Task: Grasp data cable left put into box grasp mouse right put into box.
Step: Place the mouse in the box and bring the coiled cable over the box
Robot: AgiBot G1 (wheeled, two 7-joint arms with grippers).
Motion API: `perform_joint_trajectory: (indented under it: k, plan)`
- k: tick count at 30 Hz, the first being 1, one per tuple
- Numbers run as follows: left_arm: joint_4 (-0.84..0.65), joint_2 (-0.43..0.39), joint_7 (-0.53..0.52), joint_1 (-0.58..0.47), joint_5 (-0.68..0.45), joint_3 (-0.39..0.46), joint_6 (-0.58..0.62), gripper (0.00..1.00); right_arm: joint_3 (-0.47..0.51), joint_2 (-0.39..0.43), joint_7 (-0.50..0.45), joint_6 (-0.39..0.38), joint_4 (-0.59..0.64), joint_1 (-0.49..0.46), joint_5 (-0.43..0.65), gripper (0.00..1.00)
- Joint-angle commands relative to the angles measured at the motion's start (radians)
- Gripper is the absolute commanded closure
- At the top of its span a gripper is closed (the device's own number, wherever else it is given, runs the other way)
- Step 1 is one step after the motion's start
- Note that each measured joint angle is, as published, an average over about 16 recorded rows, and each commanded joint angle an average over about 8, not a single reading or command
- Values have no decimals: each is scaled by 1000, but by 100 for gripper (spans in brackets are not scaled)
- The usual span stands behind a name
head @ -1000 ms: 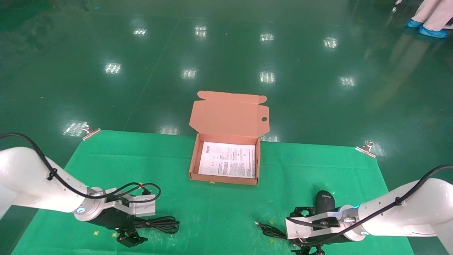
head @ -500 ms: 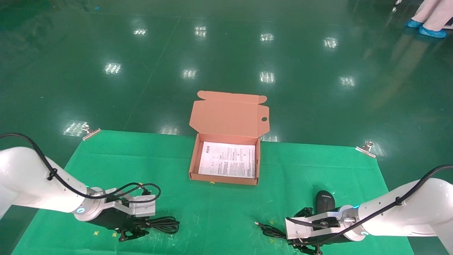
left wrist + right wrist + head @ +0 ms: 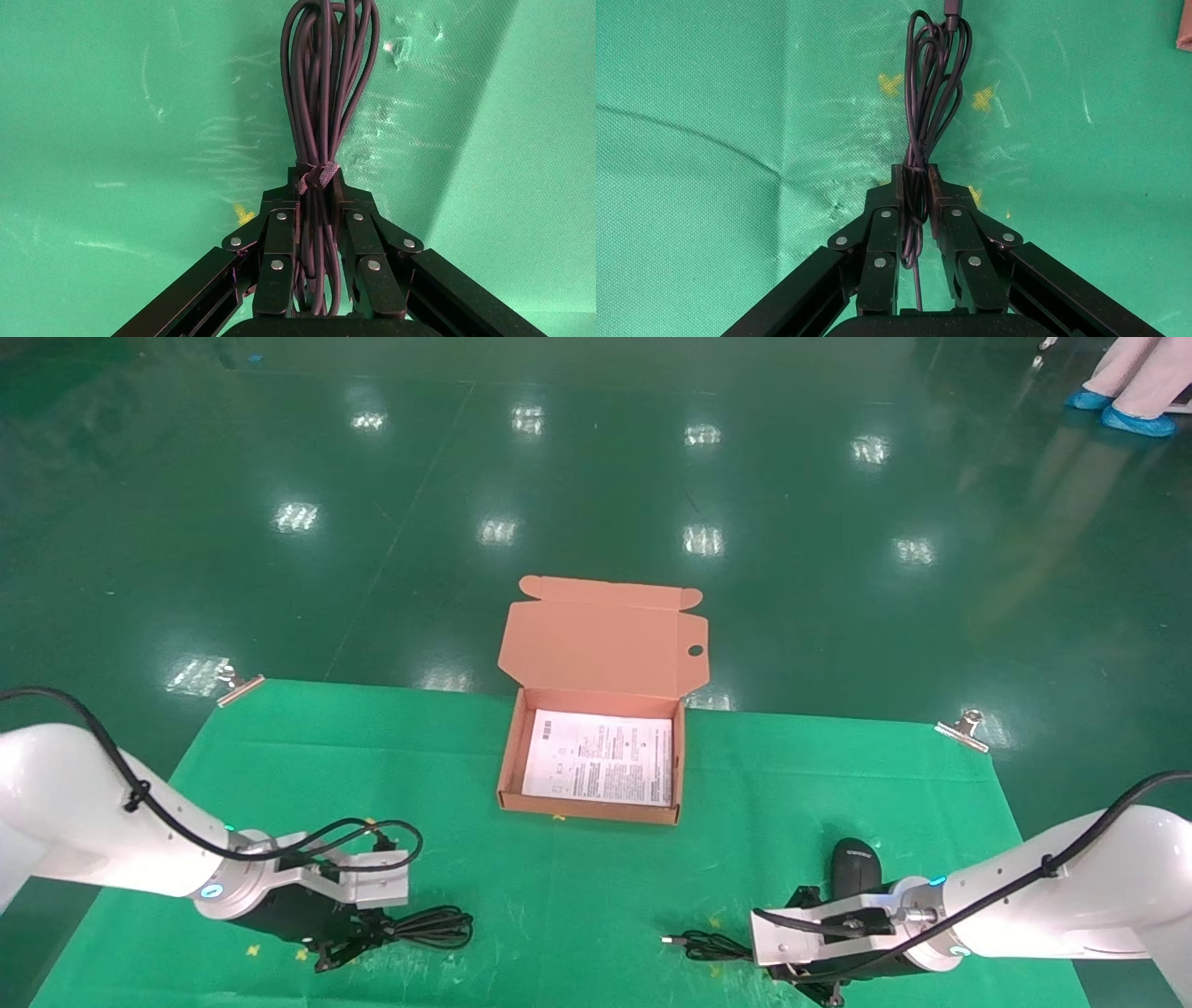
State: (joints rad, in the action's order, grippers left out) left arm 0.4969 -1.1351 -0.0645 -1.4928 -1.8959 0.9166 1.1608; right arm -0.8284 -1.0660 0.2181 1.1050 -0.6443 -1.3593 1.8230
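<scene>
both grippers have closed since the earlier frames: the left gripper [image 3: 316, 184] is now clenched on the data cable [image 3: 325, 84], near the left front of the green mat [image 3: 577, 887]. the right gripper [image 3: 916, 184] pinches the mouse cord [image 3: 932, 98], with the mouse [image 3: 855, 866] just beside it. both grasps appear set, so lifting toward the open box [image 3: 510, 761] comes next.

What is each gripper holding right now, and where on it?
Left gripper is shut on the data cable, pinching the bundle at its tie wrap. Right gripper is shut on the mouse cord bundle, not on the mouse body.
</scene>
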Motion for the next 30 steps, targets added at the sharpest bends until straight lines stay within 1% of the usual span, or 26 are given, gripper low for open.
perform_joint_trajectory:
  k: [1, 6, 11, 16, 20, 25, 30]
  plan:
    - [0, 0, 0, 0, 0, 0, 0, 100, -1, -1, 0, 0, 0, 1, 1, 100]
    - [5, 3, 2, -3, 1, -1, 1, 100, 9, 11, -6, 6, -4, -8, -12, 100]
    - [54, 34, 11, -25, 12, -12, 12, 100, 51, 64, -44, 37, -34, -40, -68, 100]
    - [178, 98, -9, -66, 20, -34, 20, 100, 113, 144, -103, 56, -107, -87, -141, 100]
    - [306, 147, -48, -100, 5, -49, 7, 100, 154, 180, -142, 40, -171, -129, -175, 100]
    - [445, 178, -107, -135, -30, -67, -34, 100, 187, 165, -163, 8, -215, -191, -196, 100]
    - [525, 173, -152, -164, -75, -80, -93, 100, 202, 98, -147, -24, -196, -260, -208, 100]
